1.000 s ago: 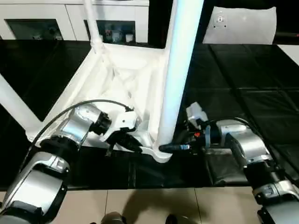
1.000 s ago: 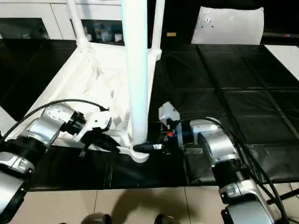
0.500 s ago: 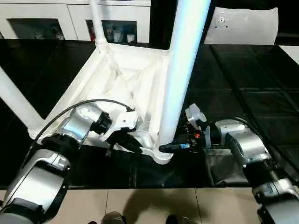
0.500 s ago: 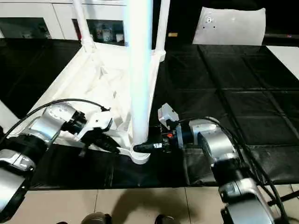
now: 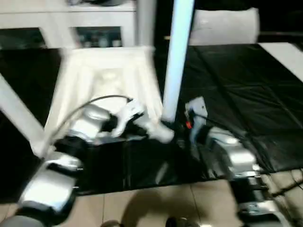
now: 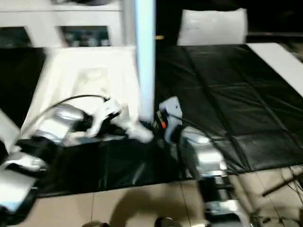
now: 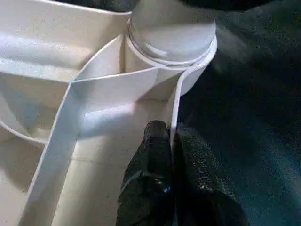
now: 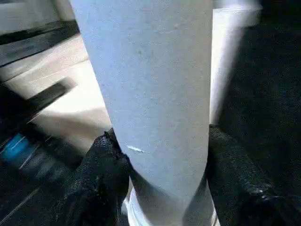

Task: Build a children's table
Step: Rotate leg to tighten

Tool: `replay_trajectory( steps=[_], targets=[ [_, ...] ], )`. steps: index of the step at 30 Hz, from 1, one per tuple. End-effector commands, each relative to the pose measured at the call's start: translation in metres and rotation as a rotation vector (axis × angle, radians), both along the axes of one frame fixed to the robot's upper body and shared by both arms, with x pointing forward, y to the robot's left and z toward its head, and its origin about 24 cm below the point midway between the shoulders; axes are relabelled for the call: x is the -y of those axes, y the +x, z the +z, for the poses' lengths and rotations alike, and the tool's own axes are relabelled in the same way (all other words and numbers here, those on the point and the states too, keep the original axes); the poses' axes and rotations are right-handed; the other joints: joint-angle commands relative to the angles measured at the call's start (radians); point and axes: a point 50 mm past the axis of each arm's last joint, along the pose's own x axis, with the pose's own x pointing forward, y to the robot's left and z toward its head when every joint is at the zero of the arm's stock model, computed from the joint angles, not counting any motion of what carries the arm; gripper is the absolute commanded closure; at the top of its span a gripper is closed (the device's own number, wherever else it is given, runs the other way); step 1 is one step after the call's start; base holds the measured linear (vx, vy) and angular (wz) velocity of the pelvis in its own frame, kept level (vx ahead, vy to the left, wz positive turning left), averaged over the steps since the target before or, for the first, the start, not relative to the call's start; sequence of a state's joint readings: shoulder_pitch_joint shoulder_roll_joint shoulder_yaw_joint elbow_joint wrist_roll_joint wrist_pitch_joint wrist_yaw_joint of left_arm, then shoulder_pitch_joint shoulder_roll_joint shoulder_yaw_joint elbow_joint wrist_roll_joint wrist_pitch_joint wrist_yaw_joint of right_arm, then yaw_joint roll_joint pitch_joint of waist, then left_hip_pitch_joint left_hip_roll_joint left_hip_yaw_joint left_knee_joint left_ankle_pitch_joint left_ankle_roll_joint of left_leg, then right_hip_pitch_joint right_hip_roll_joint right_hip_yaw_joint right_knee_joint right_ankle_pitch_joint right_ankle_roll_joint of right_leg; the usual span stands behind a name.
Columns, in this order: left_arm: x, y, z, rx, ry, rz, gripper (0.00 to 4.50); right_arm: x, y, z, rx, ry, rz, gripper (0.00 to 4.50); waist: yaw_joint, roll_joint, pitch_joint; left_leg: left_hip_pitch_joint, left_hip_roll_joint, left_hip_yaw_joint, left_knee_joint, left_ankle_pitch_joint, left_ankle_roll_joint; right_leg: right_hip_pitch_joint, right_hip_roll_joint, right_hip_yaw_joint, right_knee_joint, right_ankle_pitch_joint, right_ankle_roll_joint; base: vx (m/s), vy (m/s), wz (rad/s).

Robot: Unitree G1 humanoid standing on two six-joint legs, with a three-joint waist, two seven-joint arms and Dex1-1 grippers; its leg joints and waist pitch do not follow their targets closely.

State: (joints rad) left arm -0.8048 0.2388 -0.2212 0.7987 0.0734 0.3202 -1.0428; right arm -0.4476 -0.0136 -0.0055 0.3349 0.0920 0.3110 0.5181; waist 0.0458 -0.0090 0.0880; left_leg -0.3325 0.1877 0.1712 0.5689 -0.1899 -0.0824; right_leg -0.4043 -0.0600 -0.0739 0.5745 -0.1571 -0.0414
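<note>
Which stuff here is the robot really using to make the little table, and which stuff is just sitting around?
For the job:
- upside-down table top
- near leg, gripped by the right pincer
- left pincer, pinching the top's rim

Just around:
- white cabinet
- flat white panel
- black table cover

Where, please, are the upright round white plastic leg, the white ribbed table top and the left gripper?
Upright round white plastic leg (image 8: 155, 94): right wrist view, on its shaft between the black fingers.
White ribbed table top (image 7: 101, 87): left wrist view, on a rib by the corner socket.
Left gripper (image 7: 171, 136): left wrist view, at the fingertips clamping the thin rim.
</note>
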Motion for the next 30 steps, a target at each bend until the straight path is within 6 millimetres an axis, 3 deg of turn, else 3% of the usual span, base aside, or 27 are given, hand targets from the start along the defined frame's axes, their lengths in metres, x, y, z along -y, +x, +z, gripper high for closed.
replay_trajectory(
  steps=[1,5,6,7,10,15,17,23,24,27,28,30],
  targets=[
    [0.053,0.009,0.035,0.144,-0.161,0.029,4.50,-0.068,-0.017,-0.021,-0.146,0.022,0.118,2.48,0.003,0.001,-0.048,-0.003,0.022,-0.017,-0.070,-0.251,0.034,0.035,-0.084,0.039,-0.110,-0.623,-0.060,0.000,0.000,0.00],
    [0.063,0.011,0.038,0.172,-0.174,0.098,4.50,-0.073,-0.009,-0.018,-0.148,0.052,-0.011,2.48,0.001,0.002,-0.055,-0.003,0.025,-0.016,-0.072,-0.231,0.043,0.037,-0.083,0.046,-0.100,-0.535,-0.084,0.000,0.000,0.00],
    [0.066,0.010,0.039,0.180,-0.179,0.099,4.50,-0.074,-0.008,-0.015,-0.133,0.063,-0.036,2.48,0.000,0.002,-0.055,-0.006,0.027,-0.015,-0.073,-0.220,0.050,0.039,-0.081,0.049,-0.093,-0.481,-0.098,0.000,0.000,0.00],
    [0.067,0.009,0.038,0.185,-0.177,0.100,4.50,-0.074,-0.007,-0.014,-0.124,0.066,-0.051,2.14,0.002,0.002,-0.058,-0.007,0.026,-0.012,-0.071,-0.197,0.057,0.041,-0.080,0.052,-0.087,-0.420,-0.114,0.000,0.000,0.00],
    [0.065,0.006,0.035,0.195,-0.162,0.066,4.50,-0.070,-0.006,-0.012,-0.111,0.076,-0.088,1.78,0.002,0.003,-0.066,-0.017,0.029,-0.012,-0.068,-0.118,0.078,0.053,-0.080,0.054,-0.066,-0.253,-0.163,0.020,-0.004,0.01],
    [0.052,0.001,0.030,0.195,-0.135,-0.019,4.50,-0.050,-0.006,-0.011,-0.020,0.038,-0.053,1.41,0.005,0.005,-0.073,-0.025,0.028,-0.009,-0.057,-0.021,0.127,0.060,-0.078,0.054,-0.042,-0.040,-0.228,0.000,0.000,0.00],
    [0.045,0.001,0.028,0.181,-0.114,-0.032,4.50,-0.040,-0.006,-0.009,0.007,0.035,-0.031,1.33,0.004,0.005,-0.071,-0.025,0.029,-0.007,-0.057,-0.036,0.140,0.062,-0.079,0.054,-0.043,-0.040,-0.234,0.000,0.000,0.00],
    [0.020,-0.001,0.024,0.185,-0.052,-0.125,4.50,0.004,-0.014,-0.001,0.077,0.048,0.078,0.80,0.010,0.005,-0.068,-0.020,0.036,-0.007,-0.059,-0.086,0.131,0.062,-0.083,0.055,-0.052,-0.129,-0.230,0.000,0.000,0.00],
    [0.018,-0.001,0.024,0.189,-0.043,-0.140,4.50,0.011,-0.016,0.000,0.086,0.046,0.094,0.55,0.012,0.003,-0.067,-0.021,0.037,-0.005,-0.059,-0.091,0.130,0.061,-0.082,0.057,-0.052,-0.134,-0.221,0.000,0.000,0.00],
    [0.011,-0.004,0.024,0.197,-0.049,-0.225,4.50,0.035,-0.024,0.003,0.101,0.046,0.138,0.35,0.024,0.005,-0.071,-0.020,0.037,-0.008,-0.056,-0.081,0.132,0.063,-0.082,0.056,-0.048,-0.108,-0.226,0.000,0.000,0.00],
    [0.011,-0.004,0.024,0.197,-0.049,-0.225,4.50,0.035,-0.024,0.003,0.101,0.046,0.138,0.35,0.025,0.003,-0.072,-0.018,0.039,-0.007,-0.056,-0.084,0.131,0.062,-0.084,0.056,-0.047,-0.108,-0.227,0.000,0.000,0.00],
    [0.005,-0.005,0.023,0.199,-0.016,-0.293,4.50,0.063,-0.036,0.003,0.084,0.042,0.172,0.12,0.033,0.002,-0.074,-0.016,0.038,-0.005,-0.054,-0.086,0.130,0.063,-0.083,0.056,-0.050,-0.114,-0.224,0.000,0.000,0.00]
  ],
)
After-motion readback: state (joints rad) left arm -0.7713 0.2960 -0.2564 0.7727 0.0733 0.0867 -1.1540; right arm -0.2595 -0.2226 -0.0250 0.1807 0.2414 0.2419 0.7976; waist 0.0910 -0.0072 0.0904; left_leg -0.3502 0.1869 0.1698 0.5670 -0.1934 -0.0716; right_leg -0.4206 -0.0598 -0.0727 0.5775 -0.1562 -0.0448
